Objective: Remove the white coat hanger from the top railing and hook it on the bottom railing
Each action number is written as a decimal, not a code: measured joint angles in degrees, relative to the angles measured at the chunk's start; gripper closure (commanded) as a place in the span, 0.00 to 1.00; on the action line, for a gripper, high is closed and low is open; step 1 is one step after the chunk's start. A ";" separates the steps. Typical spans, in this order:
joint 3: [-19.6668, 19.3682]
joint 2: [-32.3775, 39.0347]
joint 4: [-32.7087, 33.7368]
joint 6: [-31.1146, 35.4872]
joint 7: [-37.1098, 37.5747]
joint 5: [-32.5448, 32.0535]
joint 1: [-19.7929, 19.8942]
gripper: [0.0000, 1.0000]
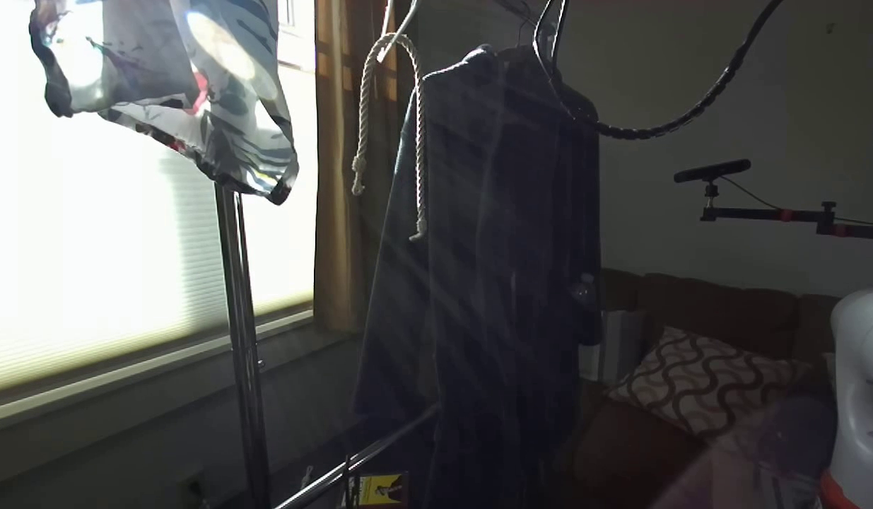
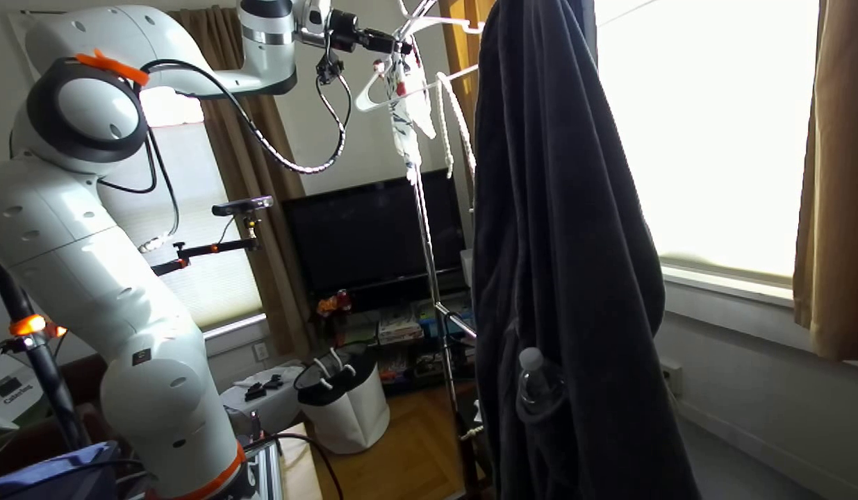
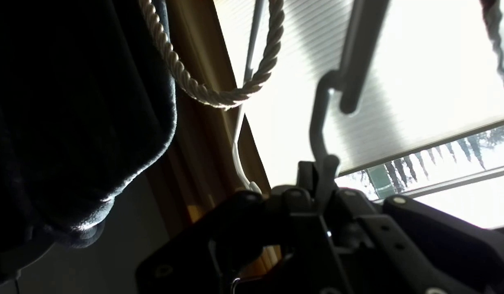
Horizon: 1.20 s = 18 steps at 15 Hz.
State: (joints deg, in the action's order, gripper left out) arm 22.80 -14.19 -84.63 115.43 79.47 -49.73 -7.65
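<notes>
A white coat hanger (image 2: 442, 21) shows at the top of an exterior view. In the wrist view its white plastic end (image 3: 318, 118) runs down between my fingertips. My gripper (image 2: 404, 47) is up at hanger height; in the wrist view its fingers (image 3: 324, 192) are close together around the hanger. The same white hanger (image 2: 374, 105), also in the wrist view (image 3: 236, 155), carries a twisted rope (image 1: 363, 113). The bottom railing (image 1: 358, 458) is a low chrome bar, also visible in an exterior view (image 2: 459, 323). The top railing cannot be made out clearly.
A long dark robe (image 2: 567, 208) hangs beside the hanger, also in the wrist view (image 3: 72, 102). A printed cloth (image 1: 160, 71) hangs near the rack's upright pole (image 1: 242, 318). A black cable (image 2: 248, 125) loops from the arm. A camera boom (image 1: 768, 213) stands nearby.
</notes>
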 measured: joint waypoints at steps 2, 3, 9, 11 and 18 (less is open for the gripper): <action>0.12 -0.37 -0.30 -0.25 0.40 -0.34 -0.06 0.99; 0.13 -0.72 -0.62 -0.57 0.57 -0.36 -0.13 0.99; 0.39 -3.66 -4.86 -2.79 1.58 -0.27 -0.89 0.99; 0.71 -4.93 -6.74 -4.49 2.39 0.23 -1.36 0.99; 1.16 -9.15 -13.69 -10.65 2.09 10.32 -4.40 0.99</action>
State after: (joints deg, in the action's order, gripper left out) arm 23.96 -23.34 -98.32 104.79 81.56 -39.41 -12.06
